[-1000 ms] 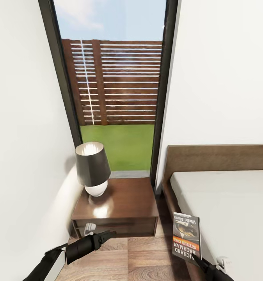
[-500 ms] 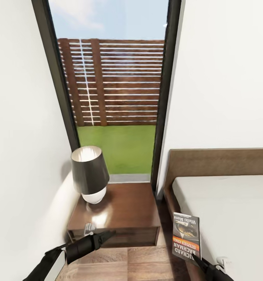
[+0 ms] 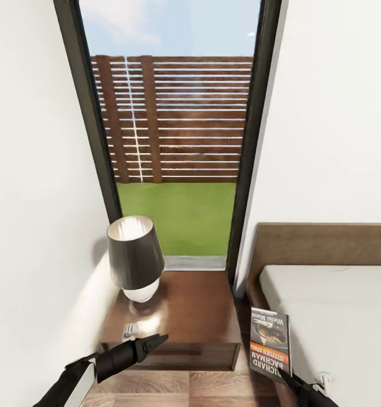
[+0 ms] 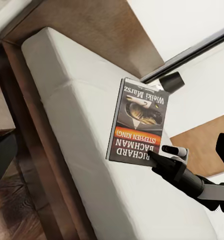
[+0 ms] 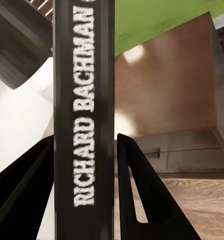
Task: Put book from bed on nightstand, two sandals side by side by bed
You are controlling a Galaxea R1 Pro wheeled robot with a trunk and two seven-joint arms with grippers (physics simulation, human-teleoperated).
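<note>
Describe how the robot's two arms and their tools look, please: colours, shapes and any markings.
Both arms are matte black. The left arm has a rounded cylindrical forearm narrowing to a pointed left tool, with a small white part beside it. The right tool has two flat black wedge-shaped fingers, one with a narrow slot. A white piece sits at the right wrist. No lettering visible.

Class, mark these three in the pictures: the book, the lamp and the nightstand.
book [image 3: 269,346], head view, on its front cover.
lamp [image 3: 133,258], head view, on the dark shade.
nightstand [image 3: 193,314], head view, on a bare part of its top.
</note>
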